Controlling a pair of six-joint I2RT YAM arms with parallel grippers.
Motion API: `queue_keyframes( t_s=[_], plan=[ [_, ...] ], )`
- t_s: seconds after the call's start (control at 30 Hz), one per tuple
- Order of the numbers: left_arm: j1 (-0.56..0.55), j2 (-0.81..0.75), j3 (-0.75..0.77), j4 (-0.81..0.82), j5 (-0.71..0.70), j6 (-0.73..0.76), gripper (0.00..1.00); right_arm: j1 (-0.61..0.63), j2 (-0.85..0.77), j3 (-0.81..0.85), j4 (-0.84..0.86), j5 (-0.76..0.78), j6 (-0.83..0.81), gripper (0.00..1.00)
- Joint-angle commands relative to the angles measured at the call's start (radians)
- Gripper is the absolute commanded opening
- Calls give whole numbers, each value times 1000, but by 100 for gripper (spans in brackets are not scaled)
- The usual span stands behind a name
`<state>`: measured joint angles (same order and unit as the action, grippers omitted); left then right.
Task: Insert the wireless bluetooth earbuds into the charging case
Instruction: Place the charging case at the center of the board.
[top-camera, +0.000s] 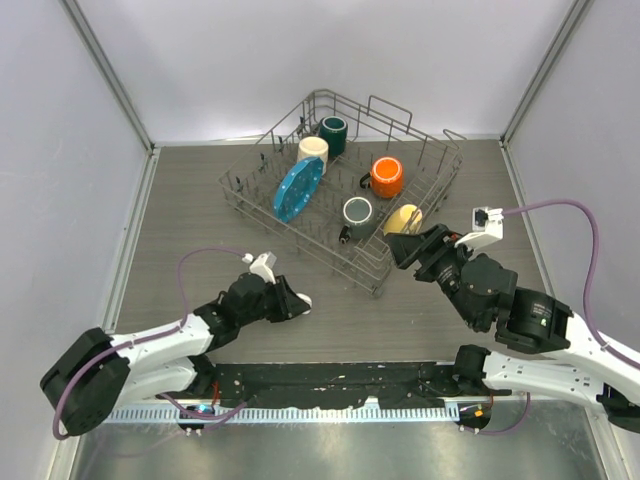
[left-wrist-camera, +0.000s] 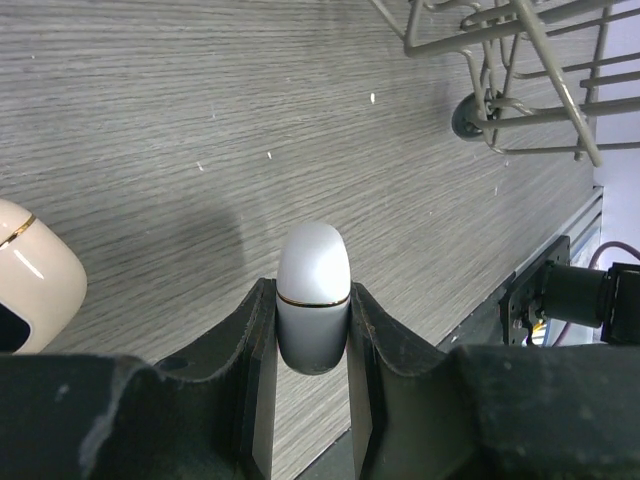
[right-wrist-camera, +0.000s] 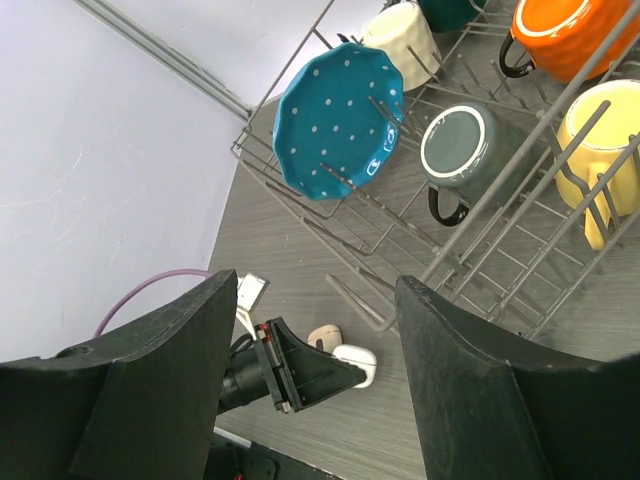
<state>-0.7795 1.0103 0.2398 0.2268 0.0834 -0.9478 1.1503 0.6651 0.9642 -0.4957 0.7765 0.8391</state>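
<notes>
Charging case (left-wrist-camera: 313, 262) first: it is a small, smooth, egg-shaped white shell with a thin gold seam round its middle, and its lid is shut. My left gripper (left-wrist-camera: 311, 318) is closed tight on it and holds its lower half between the two fingers. It sits low over the counter (left-wrist-camera: 150, 120), well out in front of the dish rack (top-camera: 376, 282), off that rack's near left side. A second, cream case (left-wrist-camera: 35, 275) lies on the counter just beside it, on the side away from the rack. I cannot see any earbuds in these views.

My right gripper (right-wrist-camera: 315, 285) stands with its fingers well apart and nothing between them, by the rack's near right corner.

What worries me:
- The shell is glossy and rounded, so if anything pushes on the lid I judge it could squirt out of my pinch or twist in it.
- My fingertips reach about as high as the seam. They may be pinning the lid, and then it would not lift.
- My right gripper is close to the rack wires and could snag one as it swings over.
- The cream case is near enough to get knocked aside.
</notes>
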Motion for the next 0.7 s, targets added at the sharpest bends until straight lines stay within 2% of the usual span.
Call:
queue_keyframes(
  t_s=[0.0, 0.17, 0.3, 0.47, 0.53, 0.67],
  plan=[
    [3, 59, 32, 143, 7, -26, 0, 5, -22, -19, -9, 17, 49, 70],
    [3, 149, 58, 150, -4, -45, 1, 3, -35, -22, -43, 18, 64, 70],
    [2, 218, 70, 181, 10, -69, 5, 3, -51, -36, -44, 32, 68, 70],
    [3, 281, 112, 161, 44, -78, 13, 5, -47, -39, -44, 40, 57, 70],
    [3, 290, 110, 157, 38, -83, 22, 3, -44, -39, -46, 40, 57, 70],
    [3, 278, 118, 94, 18, -79, 27, 3, -42, -41, -53, 40, 60, 70]
  ],
)
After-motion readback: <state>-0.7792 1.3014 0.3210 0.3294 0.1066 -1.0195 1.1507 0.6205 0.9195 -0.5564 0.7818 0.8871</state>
